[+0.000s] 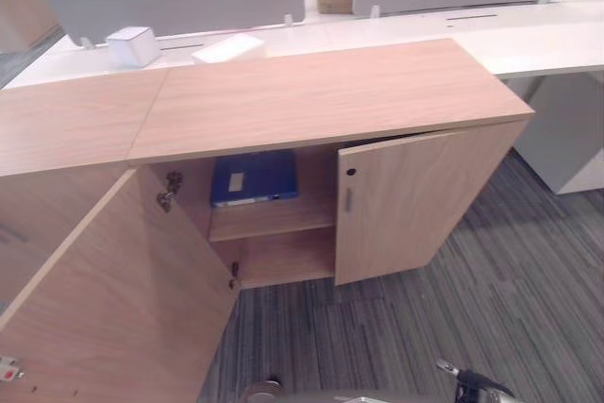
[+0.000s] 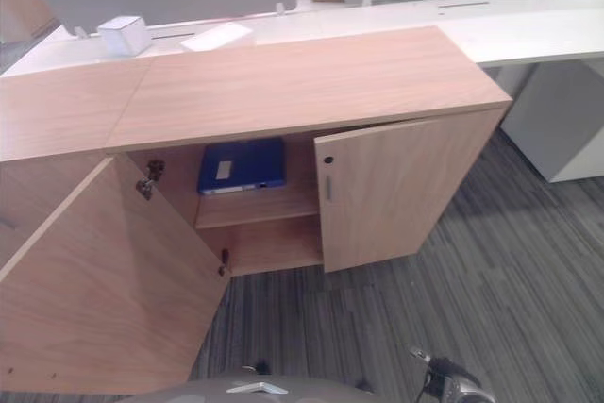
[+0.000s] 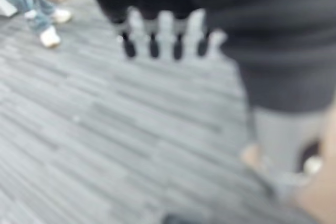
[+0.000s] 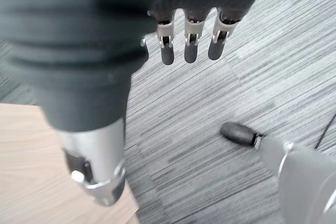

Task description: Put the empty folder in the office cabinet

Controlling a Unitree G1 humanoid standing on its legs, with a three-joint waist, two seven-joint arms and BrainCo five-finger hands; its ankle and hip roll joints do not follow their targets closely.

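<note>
Folder (image 1: 253, 176) lies on the cabinet (image 1: 321, 92) shelf — placed; both hands' fingers (image 4: 190, 43) hang slack, far from it, doors (image 1: 406, 200) unshut.

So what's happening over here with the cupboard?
A blue folder lies flat on the upper shelf of the light wooden cabinet, whose left door is swung wide and right door is ajar. The robot is holding nothing: its left hand and right hand hang over the grey carpet with fingers relaxed. A person's legs show nearby.
</note>
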